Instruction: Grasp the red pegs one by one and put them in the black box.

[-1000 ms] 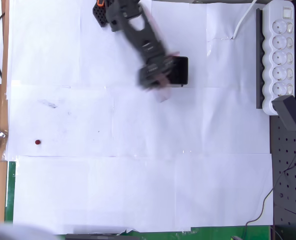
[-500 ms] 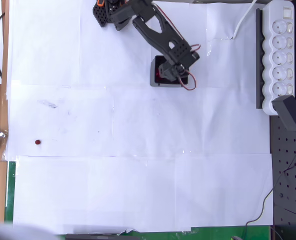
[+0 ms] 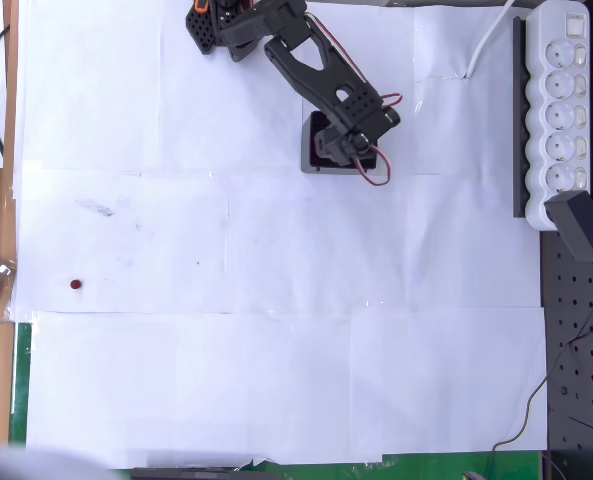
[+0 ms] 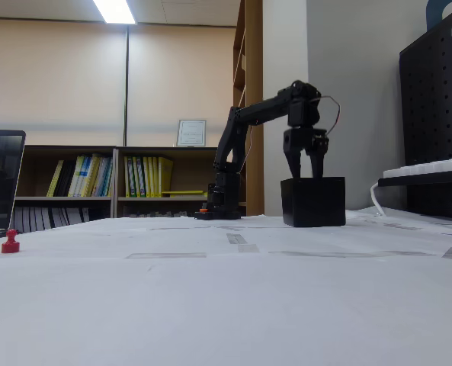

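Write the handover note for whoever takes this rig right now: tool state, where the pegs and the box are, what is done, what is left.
Tool: open, nothing between its fingers, poised directly above the black box, fingertips at its rim.
Black box: near the arm's base in the overhead view, red showing inside it past the arm; how many pegs it holds cannot be told.
One red peg stands alone on the white paper, far left in the overhead view.
Left: fetch that peg and drop it in the box.
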Controlling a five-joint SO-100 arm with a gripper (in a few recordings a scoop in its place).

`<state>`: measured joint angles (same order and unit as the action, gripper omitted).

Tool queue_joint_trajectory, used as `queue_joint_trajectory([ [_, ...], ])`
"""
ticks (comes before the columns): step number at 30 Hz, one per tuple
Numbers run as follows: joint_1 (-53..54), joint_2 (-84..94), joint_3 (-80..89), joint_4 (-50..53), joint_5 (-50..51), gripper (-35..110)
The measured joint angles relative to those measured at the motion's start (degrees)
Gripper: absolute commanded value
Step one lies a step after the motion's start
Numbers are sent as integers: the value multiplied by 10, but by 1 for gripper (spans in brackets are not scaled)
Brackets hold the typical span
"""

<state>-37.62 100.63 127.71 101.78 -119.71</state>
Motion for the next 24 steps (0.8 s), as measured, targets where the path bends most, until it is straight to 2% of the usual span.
queue_joint_trajectory([
  [3, 55, -76, -1, -25, 40, 15],
  [6, 164, -172, -135, -120, 136, 15],
  [9, 317, -216, -362, -306, 272, 15],
  [12, 480, -172, -535, -531, 381, 15],
  [15, 593, -92, -569, -747, 415, 15],
  [19, 666, 22, -571, -965, 415, 15],
  [24, 696, 160, -533, -1148, 407, 17],
])
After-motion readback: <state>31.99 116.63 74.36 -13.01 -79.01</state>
